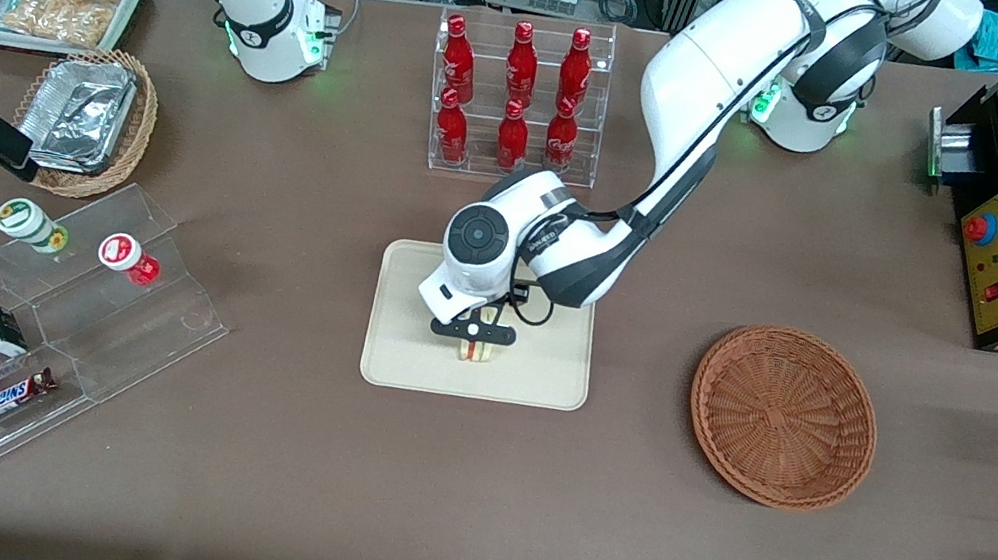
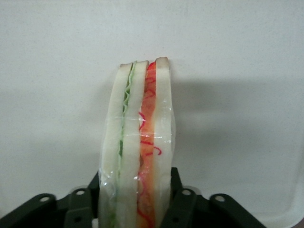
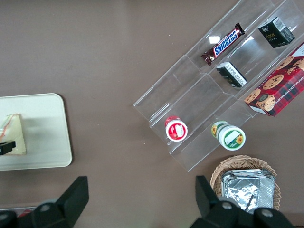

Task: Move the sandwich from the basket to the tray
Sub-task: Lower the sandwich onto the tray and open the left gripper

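Holding the sandwich (image 2: 137, 152) clamped between the jaws of the gripper (image 1: 472, 345), low over the tray (image 1: 547, 385); lowering gently, then opening, avoiding tipping; basket (image 1: 783, 416) sitting empty.

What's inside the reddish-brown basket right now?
Nothing shows in the basket; its woven floor is bare. The sandwich is over the tray, clamped in the hand; whether it touches the tray is hidden.
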Robot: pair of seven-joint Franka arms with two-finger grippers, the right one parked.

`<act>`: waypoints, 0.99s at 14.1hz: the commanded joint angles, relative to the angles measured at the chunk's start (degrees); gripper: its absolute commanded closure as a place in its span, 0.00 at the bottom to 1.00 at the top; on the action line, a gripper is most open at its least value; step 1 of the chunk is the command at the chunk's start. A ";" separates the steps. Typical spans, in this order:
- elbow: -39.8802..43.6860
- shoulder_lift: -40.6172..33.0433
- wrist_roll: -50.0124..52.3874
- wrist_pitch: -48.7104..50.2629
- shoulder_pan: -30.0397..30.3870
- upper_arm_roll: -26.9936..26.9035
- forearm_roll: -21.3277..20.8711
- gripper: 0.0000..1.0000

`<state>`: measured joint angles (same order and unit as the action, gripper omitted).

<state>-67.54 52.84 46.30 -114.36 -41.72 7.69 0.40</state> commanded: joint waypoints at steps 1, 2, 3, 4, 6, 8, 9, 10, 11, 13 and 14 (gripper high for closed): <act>1.36 -2.03 -0.68 4.23 0.50 0.22 1.61 0.00; 1.28 -3.17 -0.69 4.67 0.68 0.13 3.54 0.00; 1.10 -5.27 -0.69 6.41 1.29 -0.13 4.60 0.00; 1.10 -7.38 -0.77 10.00 2.86 -0.13 4.79 0.00; 1.10 -12.04 -0.95 17.12 6.11 -0.13 4.70 0.00; 0.75 -15.56 -1.91 22.75 10.06 -0.13 4.79 0.00; -0.73 -17.40 -3.74 25.13 12.08 -0.13 4.88 0.00; -3.62 -19.77 -6.46 25.50 14.28 -0.13 4.88 0.00; -7.91 -23.19 -10.49 25.50 17.26 -0.13 4.88 0.00; -15.39 -29.08 -18.75 25.68 21.93 -0.13 4.62 0.00; -19.34 -32.42 -22.62 25.77 24.56 -0.22 4.35 0.00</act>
<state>-75.57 29.20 30.04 -87.88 -21.18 7.07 4.25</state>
